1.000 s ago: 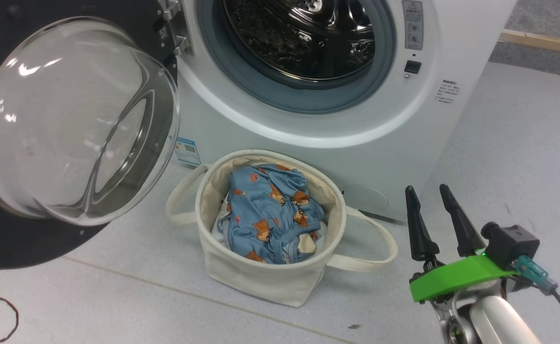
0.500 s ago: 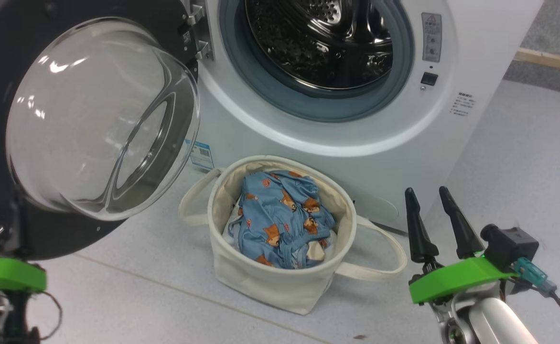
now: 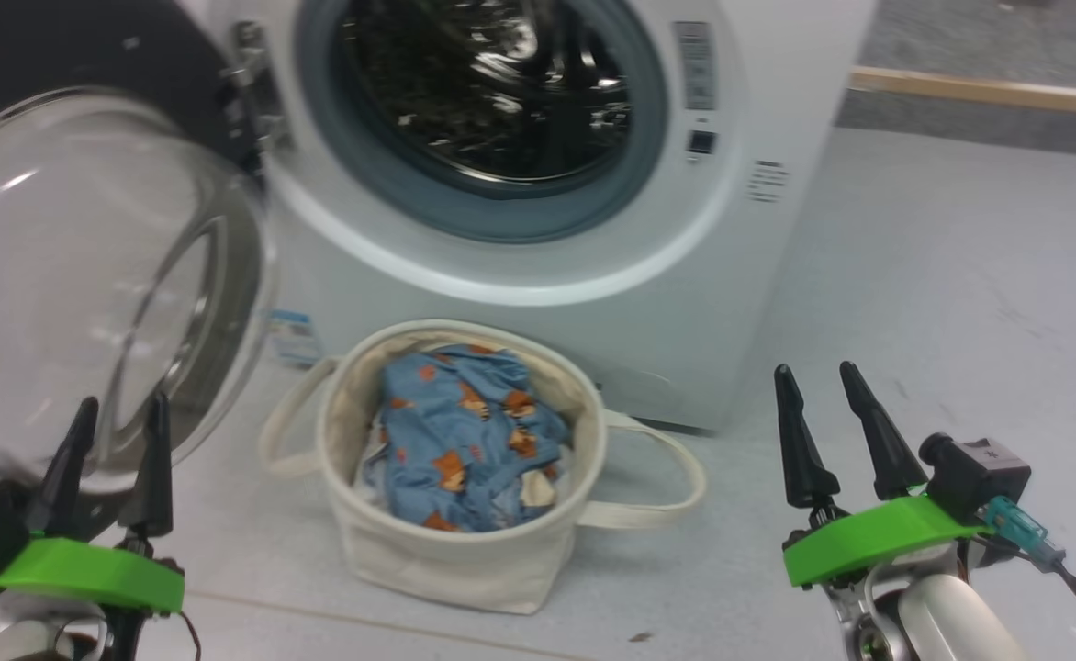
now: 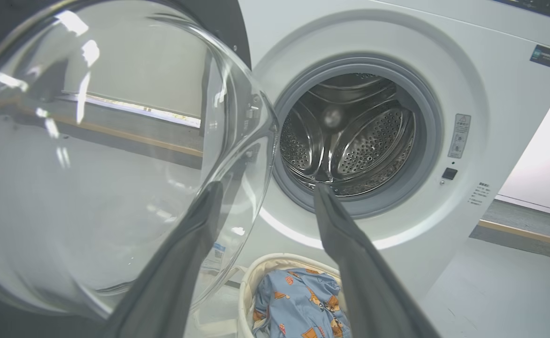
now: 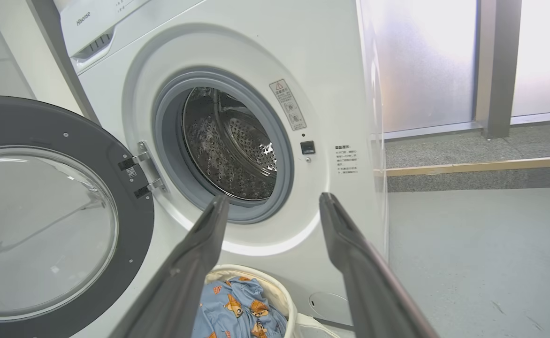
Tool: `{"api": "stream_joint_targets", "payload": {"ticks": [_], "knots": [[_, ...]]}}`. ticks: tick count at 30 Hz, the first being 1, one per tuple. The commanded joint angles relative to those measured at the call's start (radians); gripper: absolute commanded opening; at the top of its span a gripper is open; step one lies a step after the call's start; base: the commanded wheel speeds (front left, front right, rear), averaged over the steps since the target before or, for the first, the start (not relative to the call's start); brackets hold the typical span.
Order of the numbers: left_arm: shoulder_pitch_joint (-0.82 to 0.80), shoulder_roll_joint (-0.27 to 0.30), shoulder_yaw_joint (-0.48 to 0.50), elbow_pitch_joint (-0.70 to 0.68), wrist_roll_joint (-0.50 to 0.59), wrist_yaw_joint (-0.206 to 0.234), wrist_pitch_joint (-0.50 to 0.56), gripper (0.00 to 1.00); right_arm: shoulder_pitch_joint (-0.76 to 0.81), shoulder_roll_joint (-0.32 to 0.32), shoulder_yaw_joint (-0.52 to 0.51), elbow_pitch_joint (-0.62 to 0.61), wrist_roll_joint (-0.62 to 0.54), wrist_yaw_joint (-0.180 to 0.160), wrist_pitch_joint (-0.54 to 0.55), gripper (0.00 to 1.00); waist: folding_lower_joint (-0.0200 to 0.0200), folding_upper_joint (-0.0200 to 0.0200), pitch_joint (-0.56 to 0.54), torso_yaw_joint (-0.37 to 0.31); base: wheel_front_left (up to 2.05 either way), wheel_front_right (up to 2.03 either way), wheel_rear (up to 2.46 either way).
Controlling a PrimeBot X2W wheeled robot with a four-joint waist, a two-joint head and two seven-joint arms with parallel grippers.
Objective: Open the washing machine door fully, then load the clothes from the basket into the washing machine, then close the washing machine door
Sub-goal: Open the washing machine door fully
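Just let go of the door [image 3: 88, 275], now swung wide at left. Left pincer [image 3: 125, 402] spread, empty; right pincer [image 3: 813, 370] likewise. Opening seemingly done; next, the clothes [image 3: 465, 441], heaped in the basket [image 3: 465, 560] before the washing machine [image 3: 593, 312].

The washing machine door [image 4: 92, 188] hangs open beside the steel drum [image 4: 359, 141], the clothes [image 4: 298, 303] lying in the basket [image 4: 279, 257] below.

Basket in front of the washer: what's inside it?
The basket holds the clothes, blue bear-print fabric bunched in a heap. A bit of pale fabric peeks out at the heap's edge. Anything beneath, and the basket's floor, is covered.
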Motion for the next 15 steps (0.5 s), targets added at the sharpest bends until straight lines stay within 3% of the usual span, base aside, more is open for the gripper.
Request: {"api": "stream_joint_targets", "payload": {"ticks": [1,9,15], "knots": [[-0.029,0.03,0.037,-0.04,0.012,0.003,-0.011,1.0,-0.023,-0.01,0.017,-0.032,0.007,0.001,-0.012,1.0,0.0001,0.0,0.002,-0.061,0.0,0.0,0.0],[0.02,0.046,0.075,-0.054,-0.002,0.015,-0.011,1.0,-0.046,-0.035,0.027,-0.026,0.0,0.001,-0.012,1.0,0.0001,0.0,0.021,-0.204,0.0,0.0,0.0],[0.045,0.046,0.116,-0.094,0.011,0.023,-0.012,1.0,-0.061,-0.058,0.039,0.017,0.001,0.001,-0.012,1.0,0.0001,0.0,0.029,-0.247,0.0,0.0,0.0]]}}
